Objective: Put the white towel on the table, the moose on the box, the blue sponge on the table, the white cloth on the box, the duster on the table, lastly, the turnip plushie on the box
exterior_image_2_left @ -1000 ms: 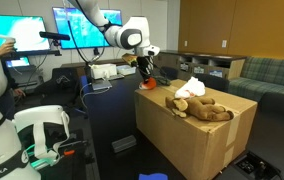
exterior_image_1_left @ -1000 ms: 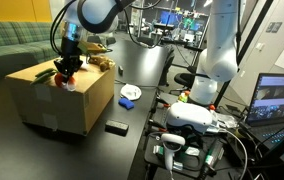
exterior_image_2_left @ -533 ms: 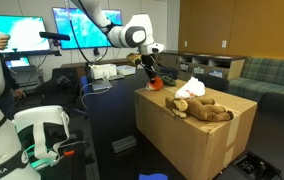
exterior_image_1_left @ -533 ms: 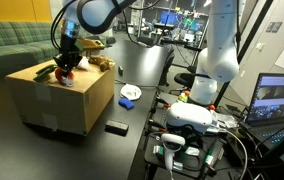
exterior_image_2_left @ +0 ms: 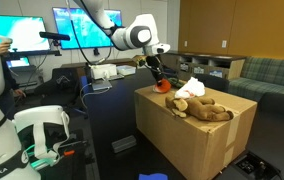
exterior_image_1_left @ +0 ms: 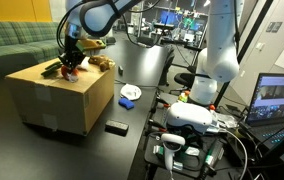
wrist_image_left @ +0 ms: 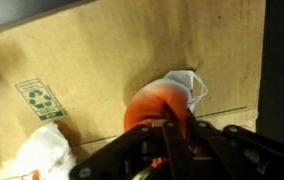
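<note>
Above the flat top of the box [exterior_image_1_left: 77,100], close to one of its corners, the hand [exterior_image_1_left: 70,64] is seen clamped narrowly on the turnip plushie [exterior_image_1_left: 70,73], which is gripped from above. In the wrist view the red-orange body is shown pinched between the dark fingers [wrist_image_left: 172,140], with bare cardboard behind it and a green recycling mark [wrist_image_left: 39,100] printed off to one side. Whether the plushie is resting on the cardboard or is held just clear of it cannot be told.

Three other things are carried by the box. The white cloth [exterior_image_2_left: 190,90] is bunched just beside the plushie, and in the wrist view its edge is caught at the lower corner of the picture. The moose [exterior_image_2_left: 210,109] is laid on its side near the edge of the top, beyond the cloth as counted from the hand.

On the bench [exterior_image_1_left: 92,150], beside the box, the white towel [exterior_image_1_left: 130,94] is spread as a rounded pad, with the blue sponge [exterior_image_1_left: 128,103] just beside it, too small to be made out well. The duster [exterior_image_1_left: 115,127] is laid flat nearer the bench's front edge, well apart from the towel.
</note>
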